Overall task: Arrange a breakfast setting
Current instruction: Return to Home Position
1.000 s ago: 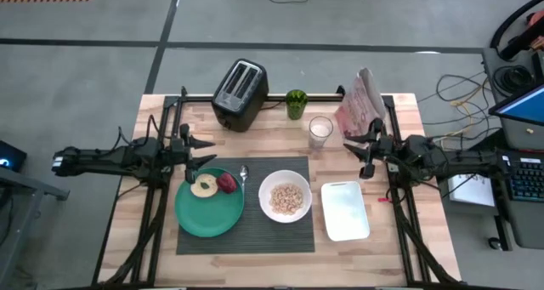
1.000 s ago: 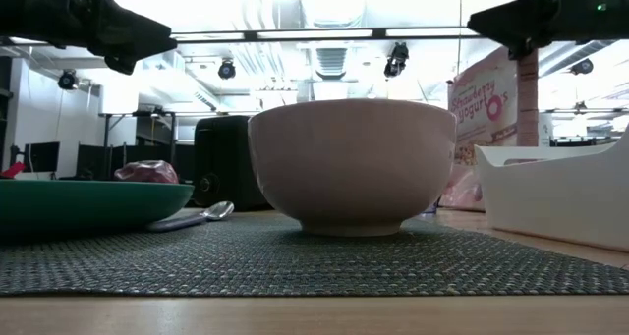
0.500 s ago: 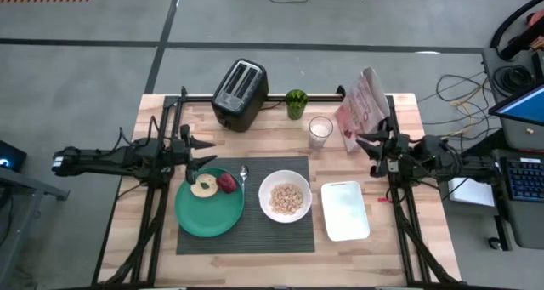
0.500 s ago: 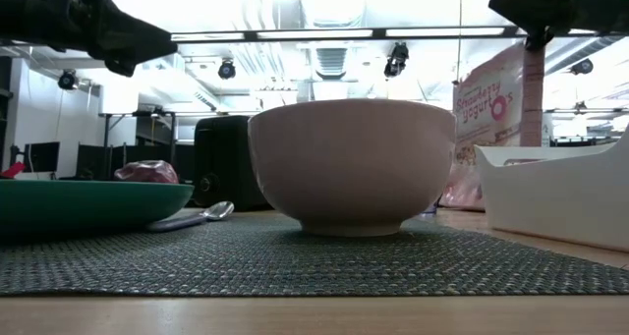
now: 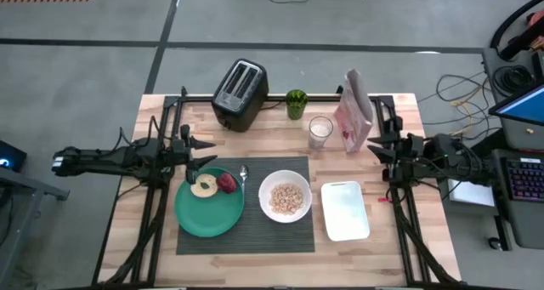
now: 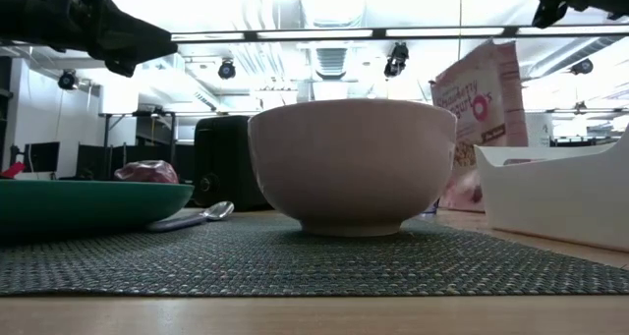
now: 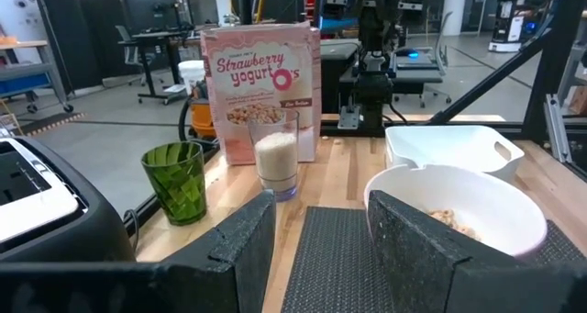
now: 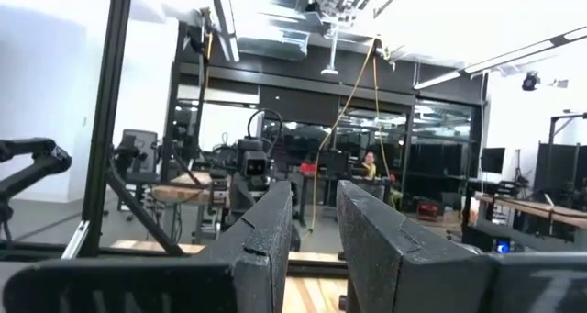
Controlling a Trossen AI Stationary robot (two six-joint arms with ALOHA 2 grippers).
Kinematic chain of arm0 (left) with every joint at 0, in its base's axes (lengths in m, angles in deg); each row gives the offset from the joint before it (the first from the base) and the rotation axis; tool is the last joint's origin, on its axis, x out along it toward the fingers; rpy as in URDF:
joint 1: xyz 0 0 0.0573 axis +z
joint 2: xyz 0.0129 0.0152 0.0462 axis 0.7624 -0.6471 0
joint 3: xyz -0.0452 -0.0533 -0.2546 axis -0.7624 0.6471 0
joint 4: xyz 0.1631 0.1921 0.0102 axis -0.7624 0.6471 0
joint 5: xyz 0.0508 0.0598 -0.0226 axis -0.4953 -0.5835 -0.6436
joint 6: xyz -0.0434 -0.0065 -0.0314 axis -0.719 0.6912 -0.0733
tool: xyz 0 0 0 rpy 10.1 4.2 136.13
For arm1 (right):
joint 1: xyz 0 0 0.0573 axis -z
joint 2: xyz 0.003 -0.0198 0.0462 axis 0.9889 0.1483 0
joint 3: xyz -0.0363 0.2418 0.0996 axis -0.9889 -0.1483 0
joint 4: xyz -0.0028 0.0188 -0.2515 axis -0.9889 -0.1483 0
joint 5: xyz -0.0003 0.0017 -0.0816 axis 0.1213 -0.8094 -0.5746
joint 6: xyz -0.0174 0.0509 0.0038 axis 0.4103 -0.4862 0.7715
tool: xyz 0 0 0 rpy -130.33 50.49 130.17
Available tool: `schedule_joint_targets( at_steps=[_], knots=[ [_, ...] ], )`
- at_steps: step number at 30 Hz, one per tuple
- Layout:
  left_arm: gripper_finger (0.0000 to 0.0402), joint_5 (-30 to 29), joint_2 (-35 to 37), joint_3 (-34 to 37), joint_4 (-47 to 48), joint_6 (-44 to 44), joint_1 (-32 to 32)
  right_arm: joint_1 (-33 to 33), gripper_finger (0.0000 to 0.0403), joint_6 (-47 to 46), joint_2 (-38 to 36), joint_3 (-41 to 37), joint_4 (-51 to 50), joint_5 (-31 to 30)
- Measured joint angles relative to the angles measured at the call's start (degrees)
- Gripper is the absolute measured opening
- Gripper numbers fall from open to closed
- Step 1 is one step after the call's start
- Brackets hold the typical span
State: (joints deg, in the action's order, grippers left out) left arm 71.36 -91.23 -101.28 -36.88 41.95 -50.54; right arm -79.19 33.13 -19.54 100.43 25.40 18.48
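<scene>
Looking at the right middle of the high view, spot the right gripper (image 5: 376,145), fingers a little apart and holding nothing, just beside the tall pink cereal box (image 5: 354,111). Could bump the box and tip it onto the milk glass (image 5: 320,130) next to it, spilling milk. At the left middle, find the left gripper (image 5: 204,152), fingers apart and empty too, above the top edge of the green plate (image 5: 208,218). Might knock the spoon (image 5: 244,174) off the placemat (image 5: 255,235) if swung low.

The white bowl (image 5: 263,190) sits on the dark placemat (image 5: 255,235) between the green plate (image 5: 208,215) and white dish (image 5: 345,212)
</scene>
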Motion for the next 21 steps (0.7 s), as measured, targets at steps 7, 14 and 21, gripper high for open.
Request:
schedule_joint_targets(
  at_steps=[7, 14, 21],
  knots=[
    [0.0160, 0.00, 0.01, 0.19, 0.02, 0.44, 0.00, 0.00, 0.0082, 0.90, -2.57, -1.26, -2.57, -0.02],
    [0.0160, 0.04, -0.09, 2.25, -0.61, -2.25, 0.00, 0.00, 0.0082, 1.87, -2.31, -3.69, -2.35, -0.04],
    [0.0160, 0.21, -0.35, 10.08, -14.27, -4.37, 0.00, 0.00, 0.0082, 2.22, -2.57, -7.74, -1.39, -0.04]
  ],
)
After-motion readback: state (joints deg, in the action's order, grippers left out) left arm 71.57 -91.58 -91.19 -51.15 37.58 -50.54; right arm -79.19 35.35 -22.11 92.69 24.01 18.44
